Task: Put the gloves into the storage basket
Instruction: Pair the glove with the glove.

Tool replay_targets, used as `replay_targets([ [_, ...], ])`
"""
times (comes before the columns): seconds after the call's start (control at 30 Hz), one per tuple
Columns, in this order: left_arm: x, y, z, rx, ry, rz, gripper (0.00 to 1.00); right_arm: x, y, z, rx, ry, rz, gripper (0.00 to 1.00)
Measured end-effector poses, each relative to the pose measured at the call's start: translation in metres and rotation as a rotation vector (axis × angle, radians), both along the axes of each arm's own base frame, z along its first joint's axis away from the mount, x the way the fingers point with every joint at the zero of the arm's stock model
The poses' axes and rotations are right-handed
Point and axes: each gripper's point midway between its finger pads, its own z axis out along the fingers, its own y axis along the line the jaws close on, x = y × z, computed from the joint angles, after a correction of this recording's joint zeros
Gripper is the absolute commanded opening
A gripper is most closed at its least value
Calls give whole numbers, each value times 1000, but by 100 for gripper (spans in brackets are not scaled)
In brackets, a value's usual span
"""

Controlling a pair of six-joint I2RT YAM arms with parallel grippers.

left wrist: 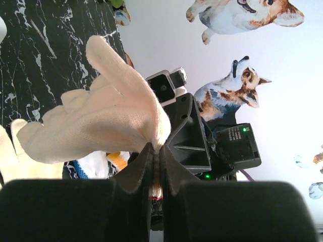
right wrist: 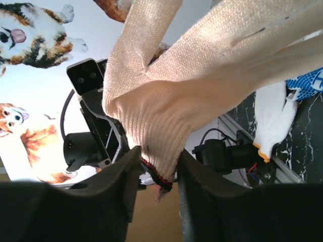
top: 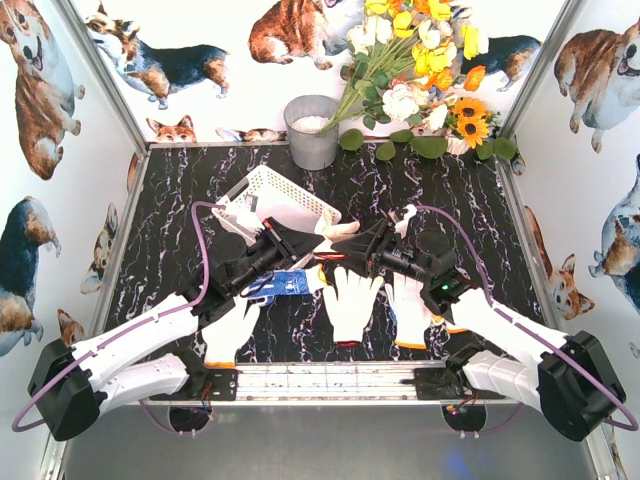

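Note:
A cream glove (left wrist: 101, 116) hangs in mid-air over the table's middle. My left gripper (left wrist: 155, 151) is shut on it, with knit pinched tight between the fingers. In the top view the two grippers meet at the glove (top: 338, 231), just in front of the white lattice storage basket (top: 290, 200). The glove's red-trimmed cuff (right wrist: 156, 176) hangs loosely between the fingers of my right gripper (right wrist: 159, 161), whose jaws stand apart around it. More gloves lie flat near the front: two white ones (top: 352, 300) (top: 410, 305), another (top: 228, 330), and a blue-dotted one (top: 285, 283).
A grey metal bucket (top: 312, 130) stands at the back beside a bunch of flowers (top: 420, 70). Something white (top: 235, 215) sits at the basket's left end. Corgi-print walls close the table on three sides. The arms' mounting rail (top: 320, 380) runs along the near edge.

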Motion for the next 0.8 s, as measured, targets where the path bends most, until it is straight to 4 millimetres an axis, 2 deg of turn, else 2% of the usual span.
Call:
replay_targets([
  [0.17,0,1,-3,1,7,1,0,0,0,0,1,-1,0,3],
  [0.2,-1,1,-5,4,11,3,4,0,0,0,0,-2,0,0],
  [0.3,-3,4,-14,23,32,8,8,-1,0,-2,-12,-3,0,0],
  [0.4,-6,8,-25,57,62,8,0,-3,-2,-10,-50,-3,-1,0],
  [0.5,-10,8,-38,98,92,-7,0,-7,-5,-21,-114,-2,3,0],
  [0.6,-13,5,-52,134,125,-32,0,-10,-10,-28,-184,-4,1,0],
  [0.8,-13,-6,-82,192,192,-67,0,-11,-24,-30,-318,-40,-41,0],
])
